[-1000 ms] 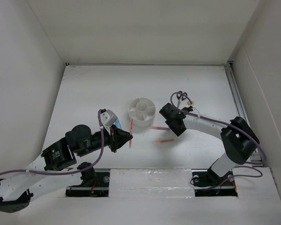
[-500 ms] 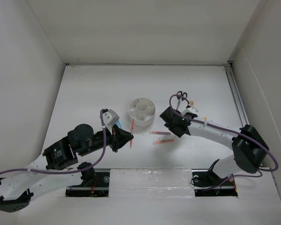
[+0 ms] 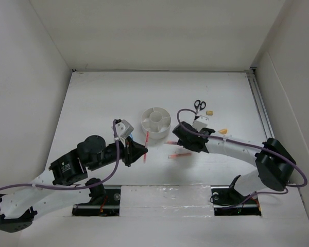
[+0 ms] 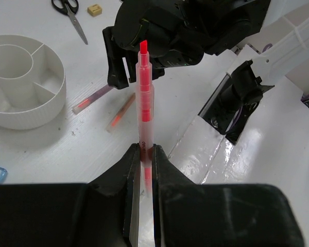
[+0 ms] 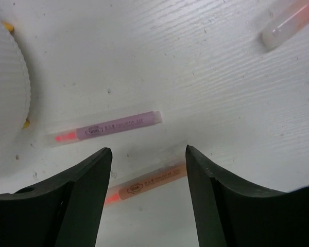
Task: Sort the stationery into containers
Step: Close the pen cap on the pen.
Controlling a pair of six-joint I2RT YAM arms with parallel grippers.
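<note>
- Hanging over the counter (image 5: 206, 67), the right tool (image 5: 148, 154) is released, with its jaws spread and nothing between them.
- Two loose pens lie below it. The orange-labelled pen (image 5: 149, 183) is under the gap, and the purple-labelled pen (image 5: 110, 126) lies just beyond, towards the organizer (image 3: 155, 135).
- The orange-labelled pen's long axis runs nearly from finger to finger, not across. Judgement: the wrist must turn before closing.
- Clearance above the counter is uncertain; probably small.
- The left tool (image 4: 144, 154) is clenched on a red pen (image 4: 144, 98), near the organizer. The right arm is nearer the loose pens.
</note>
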